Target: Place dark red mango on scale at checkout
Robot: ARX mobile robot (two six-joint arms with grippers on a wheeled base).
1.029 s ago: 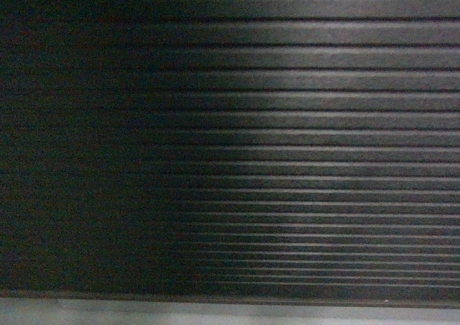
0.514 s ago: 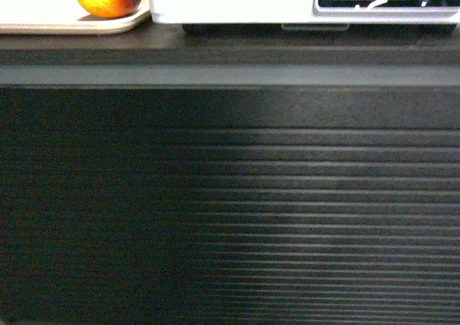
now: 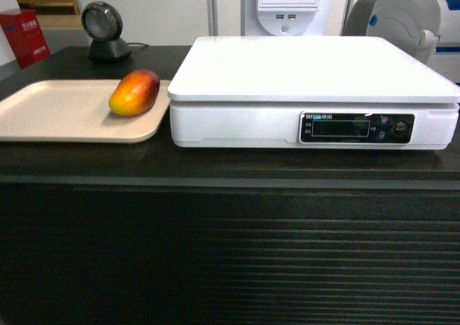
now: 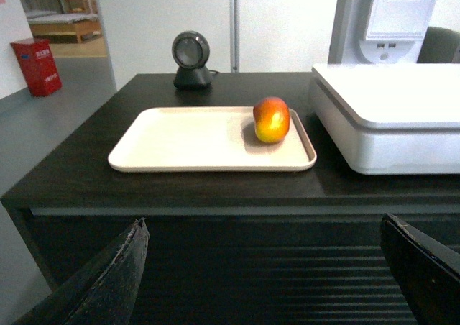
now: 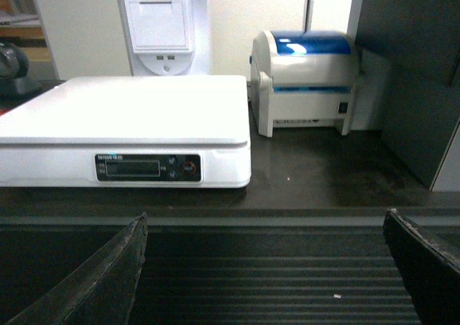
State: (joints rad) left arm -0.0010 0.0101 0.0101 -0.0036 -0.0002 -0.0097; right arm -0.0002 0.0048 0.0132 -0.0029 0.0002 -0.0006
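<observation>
Head view now takes in the whole top of the checkout worktop (image 3: pixel 230 168); half a second ago it caught only the worktop's front edge and the ribbed front, with the dark red mango (image 3: pixel 134 92) and the scale (image 3: pixel 309 98) cut off at the upper border, and a second ago only ribs and the plinth. The mango lies at the right end of the beige tray (image 3: pixel 57 109), close to the tray's rim, just beside the scale's left side and not touching the white platter. A round black scanner (image 3: pixel 106 29) stands behind the tray.

Both arms sit low in front of the worktop, below its top. The left claw (image 4: pixel 266 275) is spread wide, its two dark fingers (image 4: pixel 108 282) at the lower corners of the left wrist view, with the mango well beyond and above it. The right claw (image 5: pixel 266 275) is likewise spread wide, facing the scale's display panel; a white and blue printer (image 5: pixel 305 77) stands right of the scale.
</observation>
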